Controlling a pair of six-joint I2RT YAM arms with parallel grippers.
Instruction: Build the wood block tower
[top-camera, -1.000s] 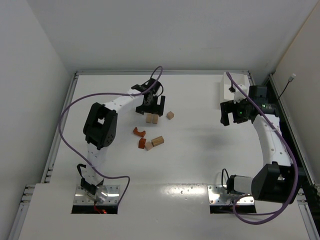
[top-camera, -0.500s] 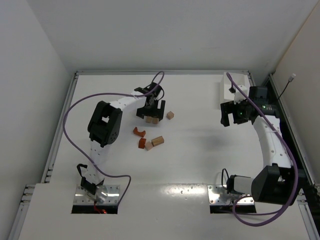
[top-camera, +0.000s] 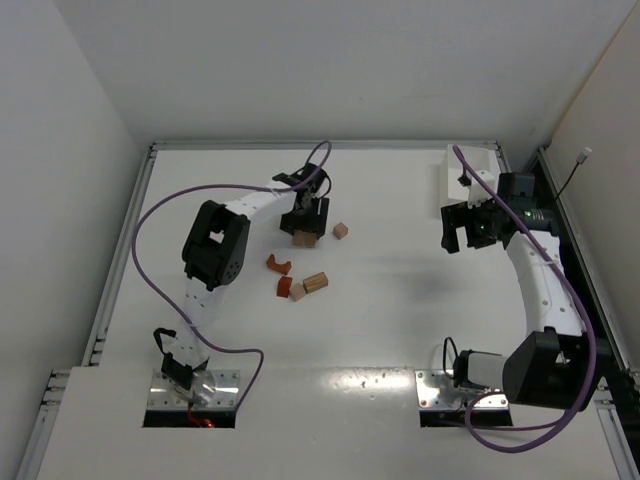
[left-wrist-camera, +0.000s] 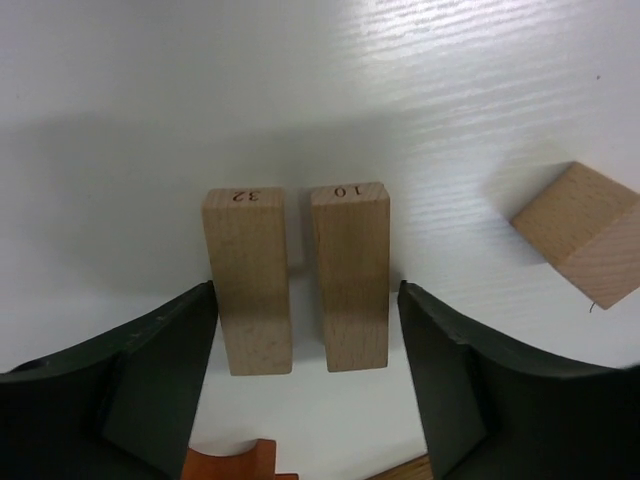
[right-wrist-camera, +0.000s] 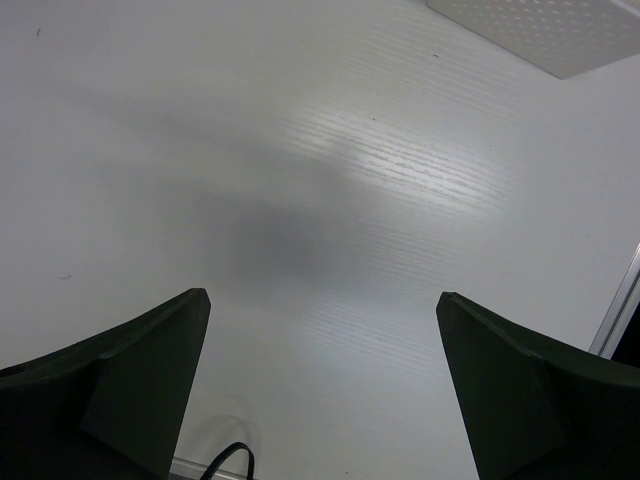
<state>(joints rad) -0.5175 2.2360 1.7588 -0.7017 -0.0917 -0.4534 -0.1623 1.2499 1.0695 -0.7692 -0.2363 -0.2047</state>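
Two pale tan rectangular wood blocks, marked 32 (left-wrist-camera: 247, 280) and 10 (left-wrist-camera: 350, 275), sit side by side on the table with a narrow gap between them. My left gripper (left-wrist-camera: 305, 300) is open and straddles both, one finger outside each block, without touching them. From above, the left gripper (top-camera: 306, 222) covers only the back part of this pair (top-camera: 305, 239). A pale cube (top-camera: 341, 231) lies to its right and also shows in the left wrist view (left-wrist-camera: 580, 232). A reddish-orange arch (top-camera: 278, 265) lies nearer me. My right gripper (top-camera: 458, 235) is open and empty over bare table (right-wrist-camera: 320, 300). No tower stands.
A reddish-orange block (top-camera: 285, 287), a pale cube (top-camera: 298, 291) and a tan rectangular block (top-camera: 316, 281) lie together near the table's middle. A white rectangular box (top-camera: 465, 175) sits at the back right, its corner in the right wrist view (right-wrist-camera: 540, 30). Purple cables loop over both arms.
My left gripper has come down over the two tan blocks and its jaws have narrowed around them. The left arm's elbow has shifted right. The right arm has not moved.
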